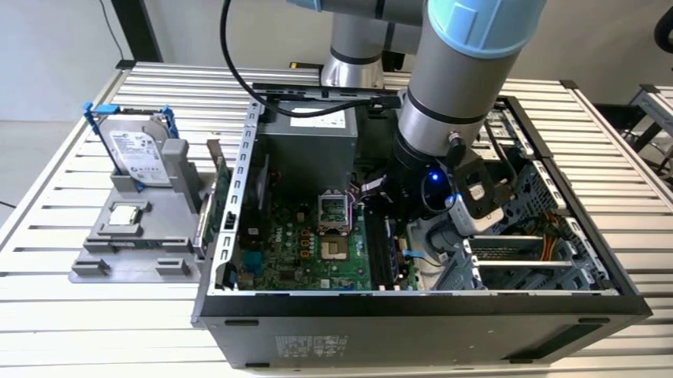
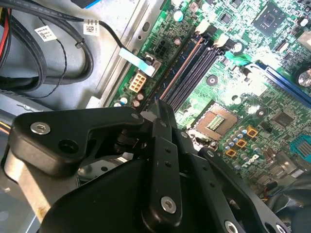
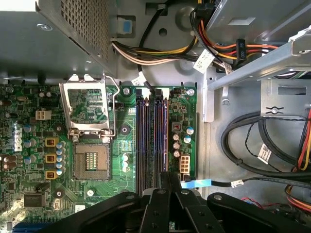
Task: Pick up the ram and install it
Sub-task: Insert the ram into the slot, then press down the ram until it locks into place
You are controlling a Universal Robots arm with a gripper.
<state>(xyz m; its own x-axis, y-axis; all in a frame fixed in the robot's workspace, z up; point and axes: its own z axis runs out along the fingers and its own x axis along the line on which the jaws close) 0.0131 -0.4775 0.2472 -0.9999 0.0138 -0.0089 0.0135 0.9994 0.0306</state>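
You have nothing installed yet, it seems: a card with a metal bracket appears to stand on edge just beside the case [image 1: 421,303], slots [image 3: 151,141] look empty, and the tool [image 3: 170,177] hangs over them, fingers pressed together.

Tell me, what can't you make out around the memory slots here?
- Near ends of the long black memory slots: covered by the black metal gripper in both wrist views, so whether the thin blue-green ram stick sits there is unclear.
- Same slots, exterior view: partly hidden behind the grey robot arm.
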